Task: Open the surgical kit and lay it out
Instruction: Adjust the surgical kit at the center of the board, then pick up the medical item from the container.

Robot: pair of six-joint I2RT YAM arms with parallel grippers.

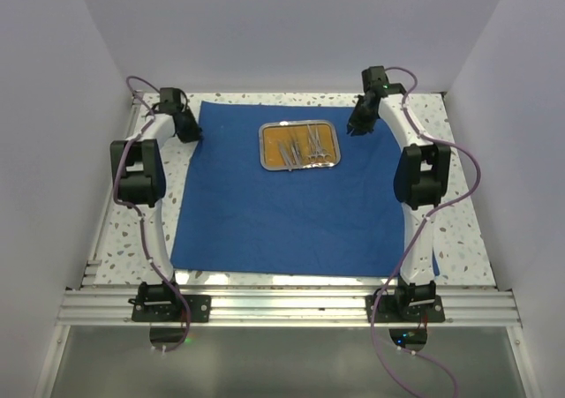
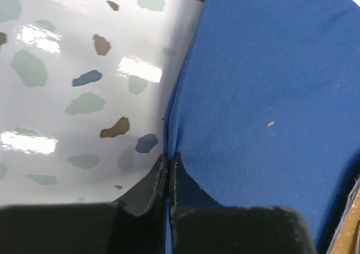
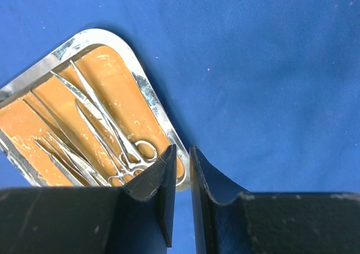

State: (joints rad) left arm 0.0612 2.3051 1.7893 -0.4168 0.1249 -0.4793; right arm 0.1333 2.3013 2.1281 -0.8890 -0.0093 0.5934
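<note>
**Tray (image 3: pixel 147 93) sits just left of my right hand (image 3: pixel 181 150)**

My right hand hovers narrow and empty. The tray's corner lies just left of its fingertips. The instruments (image 3: pixel 107 130) slant away leftward, ring handles nearest me. My left hand (image 2: pixel 169 155) is well apart, closed on the cloth (image 2: pixel 264 96) edge beside bare worktop (image 2: pixel 84 68). Only the top view shows the cloth spread flat; only my right wrist shows the rings.

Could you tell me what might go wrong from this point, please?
The left claw is pinched shut on the blue cloth at its edge; a hard pull could drag the tray resting on it and scatter the instruments. The right claw hangs slightly open beside the tray's rim; lowering there might clip and tip it.
</note>
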